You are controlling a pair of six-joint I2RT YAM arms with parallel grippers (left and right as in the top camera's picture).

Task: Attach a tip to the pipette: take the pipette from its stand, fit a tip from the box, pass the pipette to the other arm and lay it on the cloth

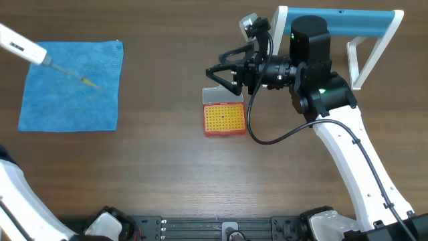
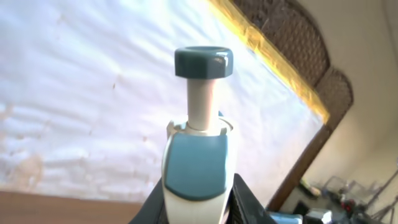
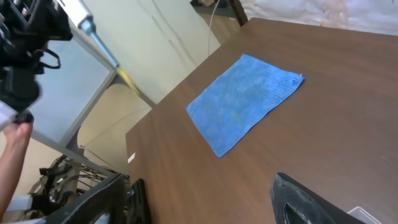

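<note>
**Kid:** What is your left pincer doing?

**Me:** My left pincer (image 2: 196, 210) is squeezed tight on the pipette (image 2: 198, 155). One dark finger (image 2: 249, 202) sits on each side of its fat white body.

**Kid:** And the other one?

**Me:** My right pincer (image 1: 217, 79) is spread wide apart. Nothing is between its fingers, and it touches nothing. It hangs above the brown table (image 1: 154, 174), near the orange tip box (image 1: 224, 119).

**Kid:** How are your arms standing?

**Me:** My right arm (image 1: 354, 167) goes up from its base and bends. Its wrist is turned sideways, so the pincer points toward the cloth (image 1: 70, 87). Its elbow is just beside the blue and white stand (image 1: 341, 23). My left arm (image 1: 13, 194) is at the table's left edge. It holds the pipette up in the air.

**Kid:** What does the pipette look like?

**Me:** It is white, with a grey-blue button (image 2: 203, 62) on a white stem at the top. At the other end is a thin stick with a yellow tip (image 1: 87, 82) on it.

**Kid:** Where is it?

**Me:** It is tilted, with the tip end lowest. It is lifted over the cloth's side of the table. It is not lying on the blue cloth. From above, its thin end shows across the cloth's top part.
</note>
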